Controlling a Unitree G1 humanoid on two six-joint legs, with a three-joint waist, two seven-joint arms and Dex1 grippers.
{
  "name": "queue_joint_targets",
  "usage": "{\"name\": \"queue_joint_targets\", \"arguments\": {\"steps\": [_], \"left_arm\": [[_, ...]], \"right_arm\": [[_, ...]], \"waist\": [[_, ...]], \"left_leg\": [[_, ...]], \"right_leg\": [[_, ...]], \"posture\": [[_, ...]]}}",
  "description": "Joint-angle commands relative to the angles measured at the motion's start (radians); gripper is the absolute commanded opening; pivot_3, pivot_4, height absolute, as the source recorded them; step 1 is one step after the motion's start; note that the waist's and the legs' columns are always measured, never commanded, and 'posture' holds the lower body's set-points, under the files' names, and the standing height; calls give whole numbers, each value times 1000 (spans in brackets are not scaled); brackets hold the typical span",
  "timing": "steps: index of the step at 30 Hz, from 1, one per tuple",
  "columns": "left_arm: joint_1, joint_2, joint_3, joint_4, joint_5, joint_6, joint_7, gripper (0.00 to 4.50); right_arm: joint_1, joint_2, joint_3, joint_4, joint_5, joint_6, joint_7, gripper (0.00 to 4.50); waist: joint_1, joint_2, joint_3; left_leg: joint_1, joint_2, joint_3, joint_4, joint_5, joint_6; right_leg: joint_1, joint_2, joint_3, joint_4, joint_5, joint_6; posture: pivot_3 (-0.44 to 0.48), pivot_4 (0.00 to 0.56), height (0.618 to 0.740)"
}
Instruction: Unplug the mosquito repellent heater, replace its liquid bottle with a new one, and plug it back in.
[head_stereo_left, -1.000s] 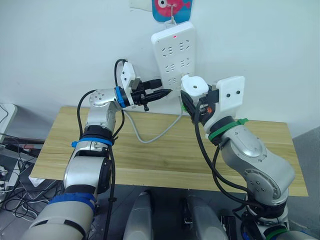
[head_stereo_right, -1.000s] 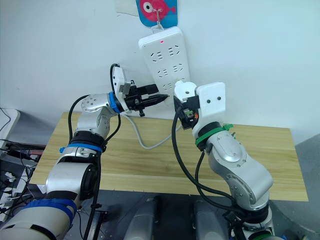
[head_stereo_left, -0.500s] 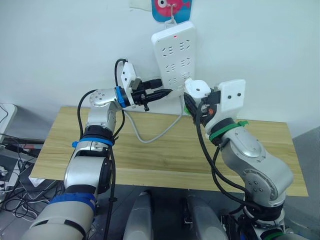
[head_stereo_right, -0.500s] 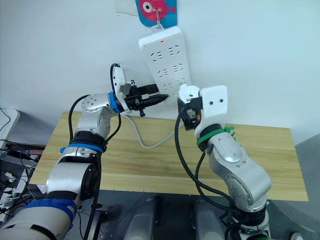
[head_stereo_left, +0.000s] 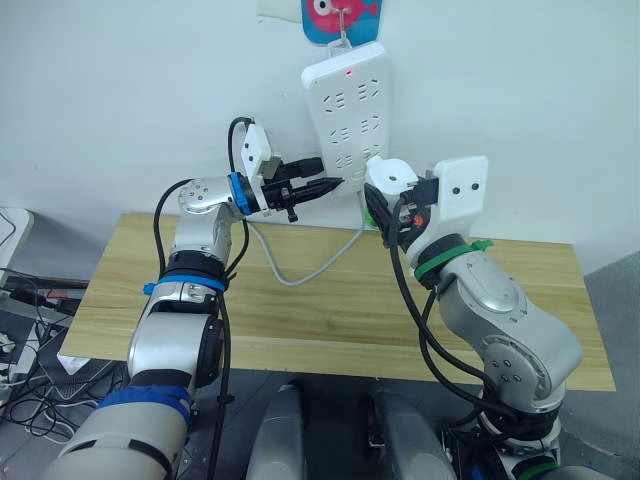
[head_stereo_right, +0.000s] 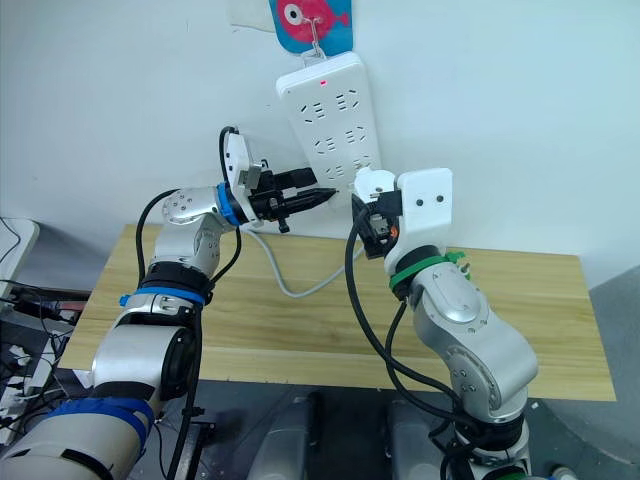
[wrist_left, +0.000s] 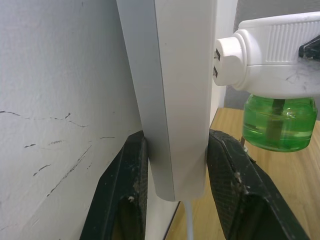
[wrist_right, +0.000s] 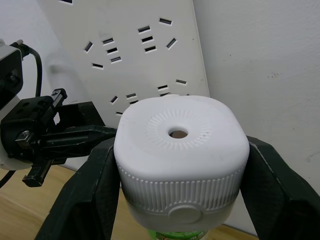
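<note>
- the strip (head_stereo_left: 350, 110) hangs tilted on the wall from a hook, its cord (head_stereo_left: 300, 270) drooping to the wooden table (head_stereo_left: 300, 320) below; a small red light glows near its top.
- the left gripper (wrist_left: 175, 165) is clenched on the strip's lower end, one finger (wrist_left: 122, 195) on the wall side and the other on the socket side. my reading is that this steadies the hanging strip so it cannot swing or lift off the hook while the plug is worked.
- the right gripper (wrist_right: 180, 190) is grasping the heater (wrist_right: 182, 150) by its ribbed sides, a finger (wrist_right: 85, 195) on each flank, the round top with its centre hole facing up.
- the heater sits just off the strip's lower sockets. in the left wrist view its two prongs (wrist_left: 216, 62) show bare between the plug boss and the strip's face, so it looks at most partly seated; whether the tips are inside the slots i cannot tell.
- a green bottle (wrist_left: 280, 122) with liquid hangs screwed in under the heater, so the unit is kept upright, likely to avoid a spill.
- holding by the sides leaves the prongs pointed square at the strip, which suits a straight pull or push along them.
- whether this bottle is the old or the new one cannot be judged from here.
</note>
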Motion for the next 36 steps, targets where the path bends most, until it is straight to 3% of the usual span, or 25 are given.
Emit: {"name": "queue_joint_targets", "arguments": {"steps": [1, 36], "left_arm": [[-27, -7, 2, -20, 2, -30, 1, 1343], [-22, -17, 2, -21, 9, -40, -5, 1343]], "right_arm": [[-29, 19, -1, -39, -6, -16, 13, 2913], [-71, 74, 9, 18, -69, -27, 14, 2913]], "waist": [[0, 0, 0], [0, 0, 0]], "left_leg": [[0, 0, 0, 0, 0, 0], [0, 0, 1, 0, 0, 0]], "right_leg": [[0, 0, 0, 0, 0, 0], [-1, 0, 0, 2, 0, 0]], "posture": [[8, 274, 740], [2, 279, 740]]}}
